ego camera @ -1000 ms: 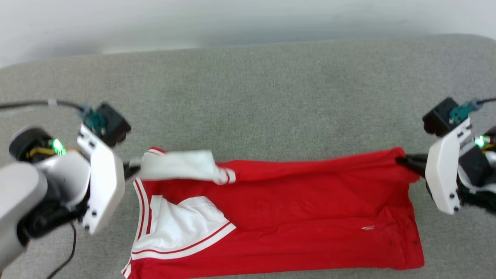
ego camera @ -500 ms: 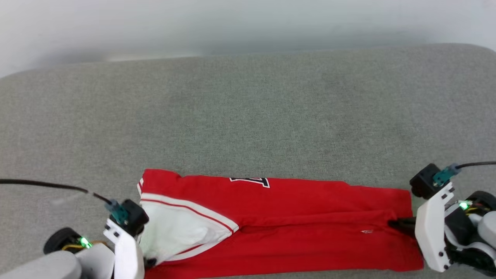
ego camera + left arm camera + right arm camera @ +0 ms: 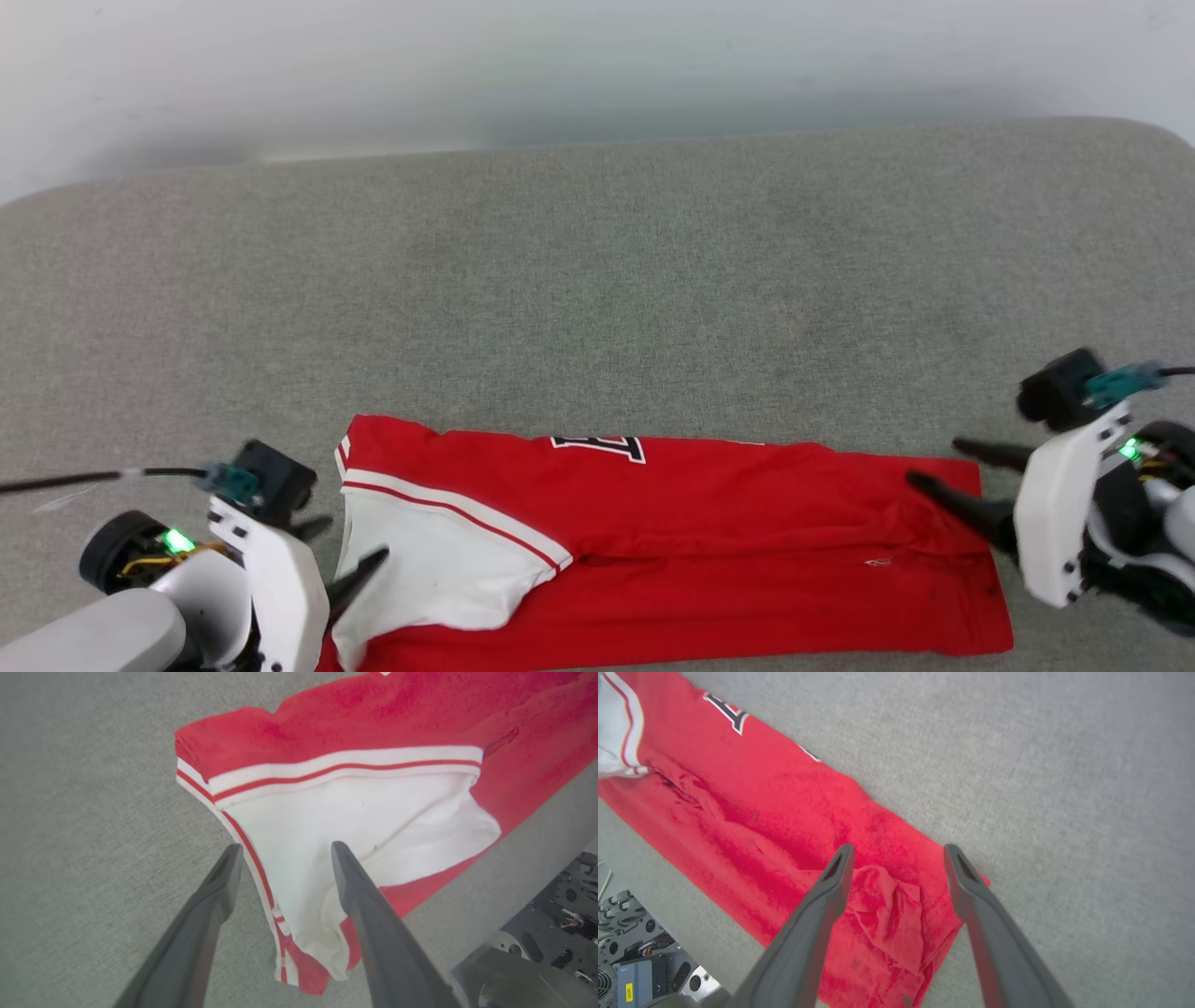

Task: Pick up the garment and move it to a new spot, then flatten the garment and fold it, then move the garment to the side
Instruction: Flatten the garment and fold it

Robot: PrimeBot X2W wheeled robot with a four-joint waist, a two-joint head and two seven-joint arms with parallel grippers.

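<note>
Fabric covers the bench (image 3: pixel 597 280): grey, woven, a little rough, with rounded corners. On its near edge lies the garment (image 3: pixel 709 523), folded into a long flat band of soft red jersey cloth. At the robot's left end of the garment a smooth white sleeve (image 3: pixel 439 569) lies on top, bordered by ribbed red-and-white striped trim (image 3: pixel 448 509). At the far edge of the band a piece of black white-edged print (image 3: pixel 597 445) shows. The left gripper (image 3: pixel 350 543) has its long, dark, tapered fingers (image 3: pixel 355 891) spread apart; one is above the sleeve, the other above the grey weave, and they grip nothing. The right gripper (image 3: pixel 934 462) also stands open, its fingers (image 3: pixel 831 891) on either side of the wrinkled red corner at the other end.
</note>
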